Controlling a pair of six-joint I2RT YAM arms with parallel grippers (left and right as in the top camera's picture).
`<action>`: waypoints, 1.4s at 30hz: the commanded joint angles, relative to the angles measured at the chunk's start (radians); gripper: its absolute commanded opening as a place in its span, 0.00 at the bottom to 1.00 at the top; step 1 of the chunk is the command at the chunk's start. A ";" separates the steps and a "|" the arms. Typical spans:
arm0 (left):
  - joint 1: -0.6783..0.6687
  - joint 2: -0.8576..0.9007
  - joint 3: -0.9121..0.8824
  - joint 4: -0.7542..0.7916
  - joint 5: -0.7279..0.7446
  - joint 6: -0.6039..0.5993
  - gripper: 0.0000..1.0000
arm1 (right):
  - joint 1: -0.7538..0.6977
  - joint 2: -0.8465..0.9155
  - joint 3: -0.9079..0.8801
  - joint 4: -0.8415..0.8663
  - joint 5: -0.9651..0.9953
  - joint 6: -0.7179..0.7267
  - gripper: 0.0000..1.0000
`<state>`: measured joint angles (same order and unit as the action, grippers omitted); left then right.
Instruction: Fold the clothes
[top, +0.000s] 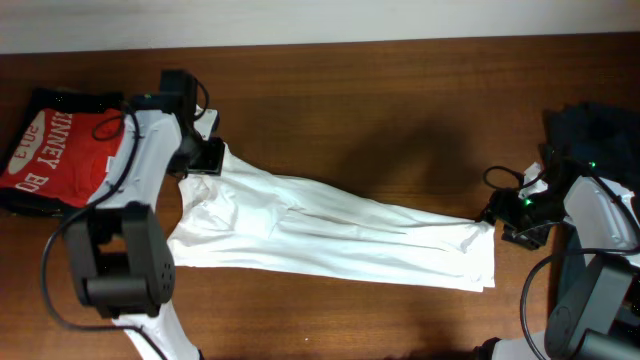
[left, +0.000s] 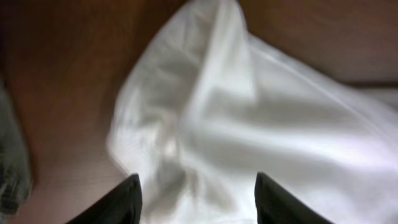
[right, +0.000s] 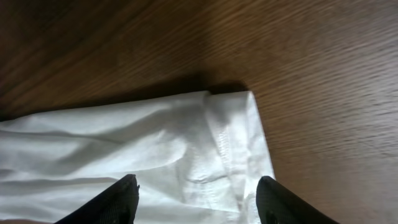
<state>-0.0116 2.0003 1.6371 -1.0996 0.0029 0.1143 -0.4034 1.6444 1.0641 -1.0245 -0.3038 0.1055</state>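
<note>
Fingers (left: 121, 202) of the left tool (left: 198, 205) filled the bottom edge of the left wrist view, spread wide with nothing pinched. The shirt (top: 330, 230) rose in a soft, blurred hump between and beyond them. The right tool (right: 198, 202) was likewise spread, straddling the stitched hem corner at the bottom centre of its view, where the cloth lay flat on the bench (top: 400, 110). From overhead, the shirt lay as a long narrow band running from the upper left, at the left tool, down to the lower right, just beside the right tool. It looked already doubled lengthwise, though wrinkled near its left end. The red shirt (top: 60, 150) sat at the far upper left, near the white one. The step in hand seemed to be taking the right end for a crosswise fold. To do it well, the right tool would probably need to drop until one finger slid under every layer at its corner, since thin fabric tends to part and leave the lower layer behind. That tool should pinch before it lifted, then carry one end over the other low and slowly, keeping the band straight and clear of the red shirt.
</note>
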 joint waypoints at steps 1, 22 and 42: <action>0.001 -0.154 0.084 -0.106 0.065 -0.001 0.59 | -0.013 -0.015 0.000 -0.047 -0.010 0.003 0.69; 0.002 -0.187 0.084 -0.175 0.024 0.014 0.66 | -0.047 -0.225 0.135 -0.152 -0.015 0.007 0.04; 0.002 -0.185 -0.158 -0.089 0.152 -0.063 0.87 | 0.650 -0.095 0.076 0.099 -0.006 0.212 0.52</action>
<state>-0.0116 1.8103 1.5581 -1.2205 0.0967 0.0666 0.2520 1.5795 1.1164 -0.9356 -0.3069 0.3122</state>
